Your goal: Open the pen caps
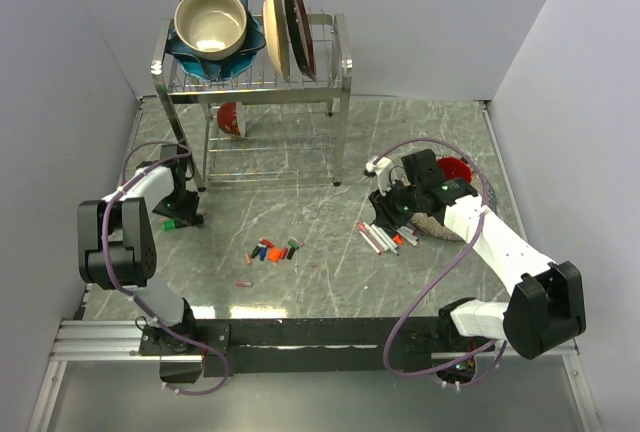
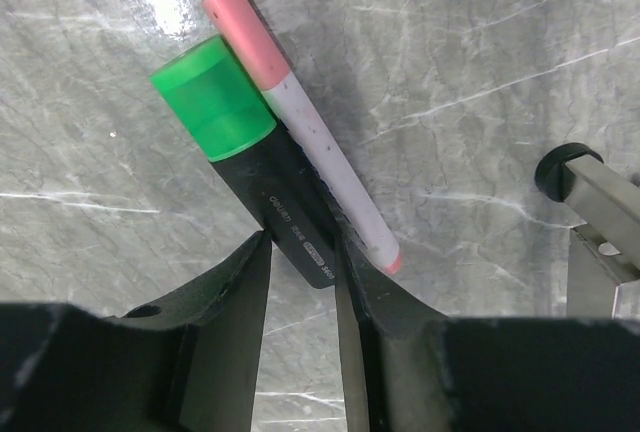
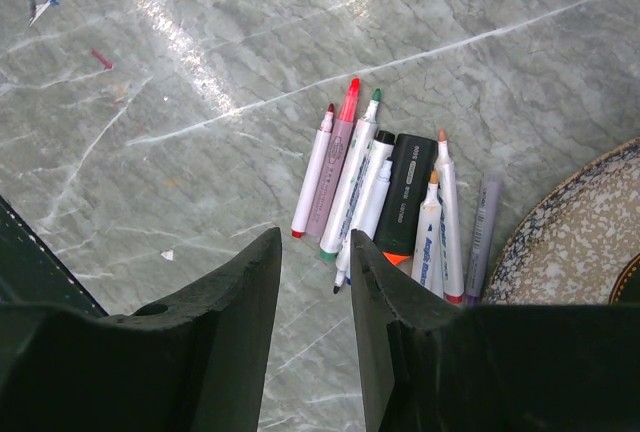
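Observation:
My left gripper (image 2: 300, 247) is shut on the end of a black pen (image 2: 285, 207) with a green cap (image 2: 213, 98), low over the table at the left (image 1: 172, 220). A white pen (image 2: 335, 177) with a pink cap (image 2: 248, 34) lies right beside the black pen. My right gripper (image 3: 315, 247) is open and empty, well above a row of several uncapped pens (image 3: 385, 187), which also shows in the top view (image 1: 385, 239). A small heap of loose coloured caps (image 1: 272, 250) lies mid-table, with one pink cap (image 1: 243, 281) apart.
A metal dish rack (image 1: 340, 72) with bowls and plates stands at the back; one of its feet (image 2: 600, 202) is close to my left gripper. A speckled plate (image 3: 585, 242) lies right of the uncapped pens. A red bowl (image 1: 229, 118) sits on the rack's lower shelf.

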### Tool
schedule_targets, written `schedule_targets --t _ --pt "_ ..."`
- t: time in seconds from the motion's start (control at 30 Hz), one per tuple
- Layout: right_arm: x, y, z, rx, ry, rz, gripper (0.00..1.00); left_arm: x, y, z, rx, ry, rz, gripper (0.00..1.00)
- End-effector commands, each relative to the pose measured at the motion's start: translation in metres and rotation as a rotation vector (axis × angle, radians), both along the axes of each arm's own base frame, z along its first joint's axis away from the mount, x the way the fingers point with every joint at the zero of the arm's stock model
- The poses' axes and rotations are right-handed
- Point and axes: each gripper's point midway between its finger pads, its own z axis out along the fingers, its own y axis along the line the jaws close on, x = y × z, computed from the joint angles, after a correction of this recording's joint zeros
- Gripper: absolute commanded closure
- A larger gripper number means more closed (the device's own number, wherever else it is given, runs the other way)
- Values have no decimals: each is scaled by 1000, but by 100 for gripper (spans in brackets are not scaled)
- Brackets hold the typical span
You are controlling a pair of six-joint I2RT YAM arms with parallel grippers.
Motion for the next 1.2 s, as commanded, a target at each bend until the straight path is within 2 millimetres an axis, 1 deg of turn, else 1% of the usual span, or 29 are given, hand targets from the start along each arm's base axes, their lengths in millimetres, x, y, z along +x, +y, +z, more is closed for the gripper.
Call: schedule_targets --t 0.0,0.17,0.23,0.53,0.7,0.83,0.93,1.07,1.13,1.17 --pt "11 5 21 20 -76 10 58 -15 -6 -3 -29 45 -19 64" --pt "11 5 23 23 -88 11 58 -25 -7 -1 -32 44 -13 64" --pt "12 5 25 24 -93 12 58 -26 -7 1 -28 30 -11 63" --pt "11 4 29 30 -114 13 58 -46 -8 -12 -30 82 -4 61" --pt "10 5 32 36 -122 18 58 -53 -8 -14 -26 79 -2 53" --pt "9 6 34 45 -124 26 58 -62 -7 -18 -24 98 0 50" --pt "8 7 36 51 -129 32 58 -66 -9 -19 -31 99 -5 52" --pt "8 6 37 49 -138 29 58 -67 -9 -14 -31 73 0 66" --pt "9 5 36 48 -141 30 58 -68 -11 -11 -38 59 -11 69" --pt "9 5 37 50 -144 28 58 -67 -12 -6 -42 39 -14 71"
